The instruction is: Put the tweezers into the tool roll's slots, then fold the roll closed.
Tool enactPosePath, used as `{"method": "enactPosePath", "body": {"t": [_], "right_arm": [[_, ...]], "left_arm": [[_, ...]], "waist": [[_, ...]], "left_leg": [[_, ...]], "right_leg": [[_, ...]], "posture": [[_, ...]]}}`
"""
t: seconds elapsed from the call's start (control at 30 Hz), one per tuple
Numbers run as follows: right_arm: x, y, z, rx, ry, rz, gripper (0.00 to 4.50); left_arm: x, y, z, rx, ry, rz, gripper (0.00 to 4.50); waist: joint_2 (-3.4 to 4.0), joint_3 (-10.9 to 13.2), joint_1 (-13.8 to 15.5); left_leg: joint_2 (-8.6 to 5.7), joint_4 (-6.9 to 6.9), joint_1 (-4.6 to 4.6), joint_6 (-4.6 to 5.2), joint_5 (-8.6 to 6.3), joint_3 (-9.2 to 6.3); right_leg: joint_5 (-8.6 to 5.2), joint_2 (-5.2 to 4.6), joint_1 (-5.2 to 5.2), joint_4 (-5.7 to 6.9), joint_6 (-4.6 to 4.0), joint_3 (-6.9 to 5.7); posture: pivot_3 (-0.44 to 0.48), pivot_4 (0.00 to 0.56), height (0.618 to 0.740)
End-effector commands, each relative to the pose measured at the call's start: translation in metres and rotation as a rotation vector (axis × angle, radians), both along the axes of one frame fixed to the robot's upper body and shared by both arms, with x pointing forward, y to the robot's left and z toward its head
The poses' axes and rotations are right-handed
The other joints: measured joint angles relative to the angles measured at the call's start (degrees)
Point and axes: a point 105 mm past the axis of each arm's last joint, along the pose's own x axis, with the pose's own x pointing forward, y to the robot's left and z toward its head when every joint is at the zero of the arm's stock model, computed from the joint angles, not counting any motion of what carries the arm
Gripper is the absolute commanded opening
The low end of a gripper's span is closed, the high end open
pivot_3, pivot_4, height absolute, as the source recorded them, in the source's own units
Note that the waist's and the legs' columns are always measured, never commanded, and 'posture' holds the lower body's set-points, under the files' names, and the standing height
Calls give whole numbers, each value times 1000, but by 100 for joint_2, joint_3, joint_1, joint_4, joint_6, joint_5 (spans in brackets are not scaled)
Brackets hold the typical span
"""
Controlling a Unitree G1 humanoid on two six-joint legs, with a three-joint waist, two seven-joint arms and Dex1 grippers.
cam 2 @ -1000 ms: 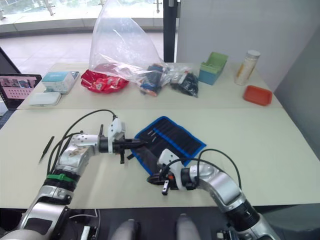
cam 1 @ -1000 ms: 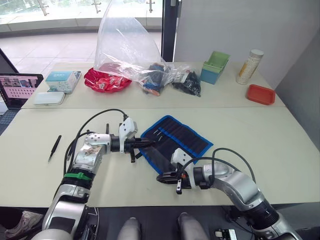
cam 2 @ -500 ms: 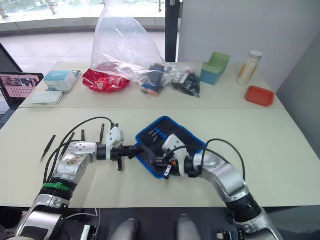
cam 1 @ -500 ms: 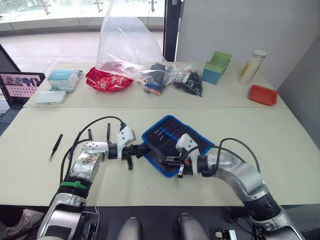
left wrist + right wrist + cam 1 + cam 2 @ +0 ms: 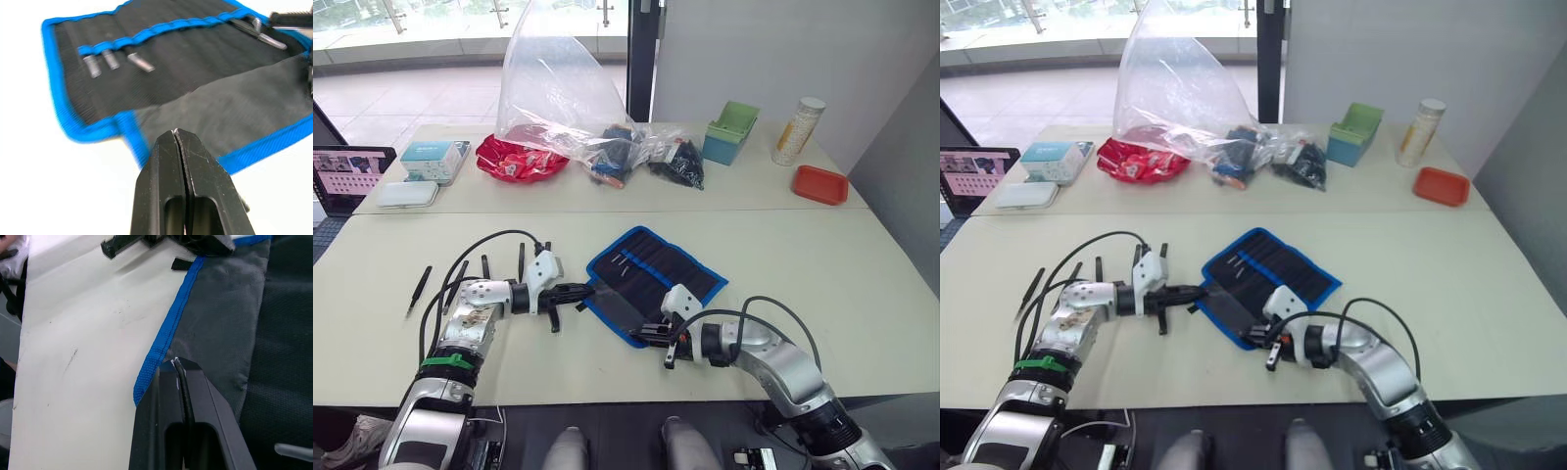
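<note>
The tool roll (image 5: pixel 680 274) lies unrolled at the table's middle, navy with blue edging, a grey flap (image 5: pixel 230 112) along its near side. Tweezers (image 5: pixel 139 61) sit in the slots (image 5: pixel 146 36) with their silvery ends poking out, and more ends show at the roll's other end (image 5: pixel 266 38). Several loose tweezers lie on the left of the table. My left gripper (image 5: pixel 591 289) is shut at the roll's left corner, over the blue edge (image 5: pixel 129 132). At the front corner my right gripper (image 5: pixel 640 335) is shut on the flap's blue edging (image 5: pixel 156 352).
Along the table's far side stand a clear plastic bag (image 5: pixel 558 88), a red pouch (image 5: pixel 519 162), a green box (image 5: pixel 732 132), a canister (image 5: pixel 798 130) and a red tray (image 5: pixel 819 184). A laptop (image 5: pixel 347 171) and a white case (image 5: pixel 408 193) are far left.
My right gripper reached over the roll half a second ago and has come back to its front corner. The left gripper has stayed at the left corner.
</note>
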Motion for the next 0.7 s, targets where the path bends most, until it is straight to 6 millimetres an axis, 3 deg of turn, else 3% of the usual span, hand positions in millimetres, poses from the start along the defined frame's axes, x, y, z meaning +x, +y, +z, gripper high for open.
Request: {"method": "enactPosePath", "body": {"t": [0.03, 0.17, 0.23, 0.27, 0.5, 0.67, 0.7], "right_arm": [[5, -3, 47, 192, -105, -21, 0], [17, -30, 72, 265, -176, -113, 0], [17, -50, 82, 255, -201, -125, 0], [16, -59, 87, 244, -210, -124, 543], [-4, -97, 95, 113, -173, 11, 2848], [-1, -124, 96, 22, -166, -5, 4471], [1, -128, 96, 17, -167, -12, 4500]], "left_arm": [[7, 3, 35, -145, -27, 7, 22], [6, 18, 56, -178, -44, 35, 22], [4, 36, 67, -166, -79, 99, 22], [3, 46, 73, -161, -98, 137, 265], [-26, 112, 97, -151, -189, 405, 2512], [-76, 161, 86, -101, -205, 628, 4109], [-89, 171, 82, -102, -215, 691, 4451]], "waist": [[-2, 8, 3], [-5, 11, 16], [-4, 12, 16], [-3, 13, 17], [-1, 16, -11], [-4, 19, 12], [-8, 21, 21]], "left_leg": [[0, 0, -3, 0, 1, 0], [-1, 0, -13, -1, 2, -2], [-1, -2, -17, -1, 1, -1], [-1, -5, -19, 0, 1, -1], [6, -38, -29, 5, -3, 3], [6, -52, -27, 4, -3, 18], [7, -52, -27, 4, -3, 18]], "right_leg": [[1, 0, -2, 0, 0, 0], [3, -1, -5, -6, 0, -1], [5, -3, -7, -11, -3, -1], [7, -4, -9, -14, -7, -1], [13, -4, -31, -32, -18, -1], [14, -11, -32, -47, -20, 11], [14, -10, -33, -48, -20, 8]], "posture": [[0, 150, 740], [0, 150, 740], [0, 150, 740], [0, 150, 740], [0, 150, 740], [0, 150, 740], [0, 150, 740]]}}
